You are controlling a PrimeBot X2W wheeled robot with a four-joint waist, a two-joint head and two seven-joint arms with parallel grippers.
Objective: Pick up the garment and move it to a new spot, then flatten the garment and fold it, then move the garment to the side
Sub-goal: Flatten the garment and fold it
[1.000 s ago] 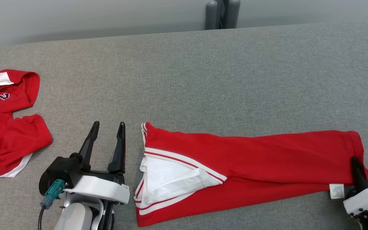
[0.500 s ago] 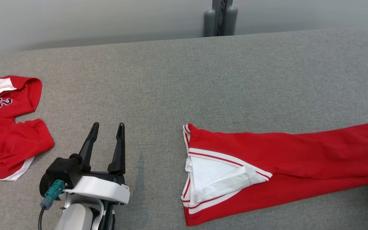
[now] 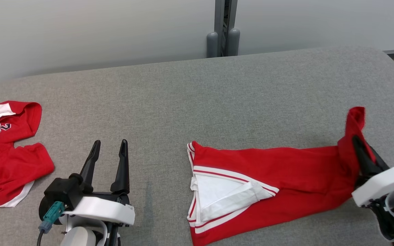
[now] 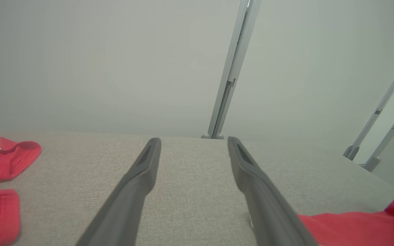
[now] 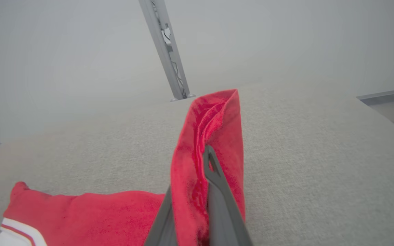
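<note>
The garment, red with white stripes and a white lining at its left end, lies stretched left to right on the grey table. Its right end is lifted off the cloth, and my right gripper is shut on that end. In the right wrist view the red fabric wraps over the closed fingers and stands up above them. My left gripper rests open at the lower left, apart from the garment, with nothing between its fingers. The garment's edge shows to its right.
A second red shirt with white trim and lettering lies at the table's left edge. A grey post stands behind the table's far edge. The table's rounded right corner is close to my right arm.
The garment has slid to the right, away from my left gripper. My right gripper has raised the garment's right end off the table. The head camera has tilted up; the left gripper holds still.
</note>
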